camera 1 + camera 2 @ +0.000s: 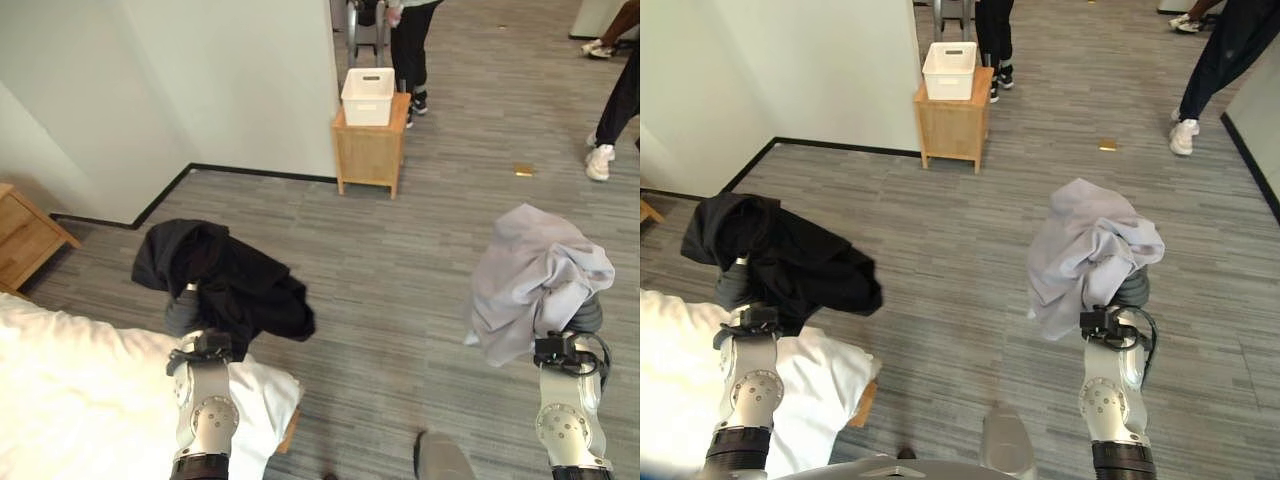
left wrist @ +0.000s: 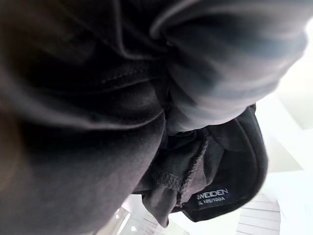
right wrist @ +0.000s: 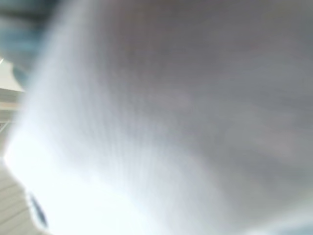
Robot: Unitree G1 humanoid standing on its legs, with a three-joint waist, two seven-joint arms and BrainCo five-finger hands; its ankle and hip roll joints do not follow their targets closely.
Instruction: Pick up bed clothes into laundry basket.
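A black garment (image 1: 225, 275) hangs bunched over my left hand (image 1: 183, 312), raised above the edge of the white bed (image 1: 80, 390). Up close in the left wrist view, its dark folds (image 2: 98, 122) carry a small sewn label. Over my right hand (image 1: 588, 315) a pale grey garment (image 1: 535, 275) is draped, held up above the floor on the right; the same cloth (image 3: 186, 122) shows in the right wrist view. The white laundry basket (image 1: 368, 96) sits on a small wooden stand (image 1: 370, 150) straight ahead by the wall corner, well away from both hands.
A wooden nightstand (image 1: 25, 235) stands at the far left beside the bed. One person's legs (image 1: 410, 50) are just behind the basket stand, and another person's leg and shoe (image 1: 605, 150) are at the far right. Grey floor (image 1: 400, 280) stretches between me and the stand.
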